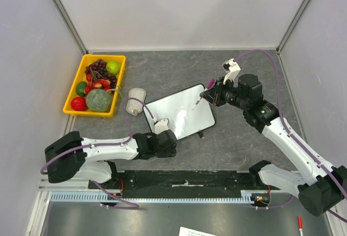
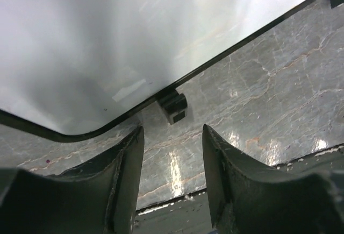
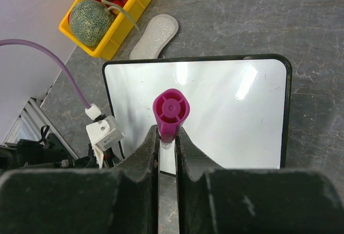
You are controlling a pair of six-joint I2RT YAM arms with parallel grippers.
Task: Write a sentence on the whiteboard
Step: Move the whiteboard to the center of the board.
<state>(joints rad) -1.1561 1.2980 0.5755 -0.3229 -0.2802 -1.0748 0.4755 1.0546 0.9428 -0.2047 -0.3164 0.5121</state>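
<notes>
Top external view has the whiteboard (image 1: pixel 180 115) lying tilted near the middle of the grey desk (image 1: pixel 255 68), its face plain white. At its right edge the right fingers (image 1: pixel 209 95) pinch a magenta marker (image 1: pixel 198 100) that slants down toward the board, tip well above the surface, not touching it. The left fingers (image 1: pixel 168 137) sit low at the board's near edge. A grey oval eraser pad (image 1: pixel 135 101) lies just beside the board's left corner, and a yellow bin (image 1: pixel 74 84) of fruit stands farther left. Left wrist view shows the left fingers (image 2: pixel 135 147) spread apart with nothing between them, hovering over bare desk (image 2: pixel 269 110) just off a rounded corner of the whiteboard (image 2: pixel 107 40); a small black foot (image 2: pixel 173 106) juts out under the frame. Right wrist view shows the right fingers (image 3: pixel 151 143) pressed onto the marker (image 3: pixel 171 111), whose round butt end faces the camera. Beyond it the whiteboard (image 3: pixel 231 121) lies flat, white with glare spots. The eraser pad (image 3: pixel 156 36) lies past the board's far edge, beside the yellow bin (image 3: pixel 121 36) holding a netted melon (image 3: pixel 88 22).
</notes>
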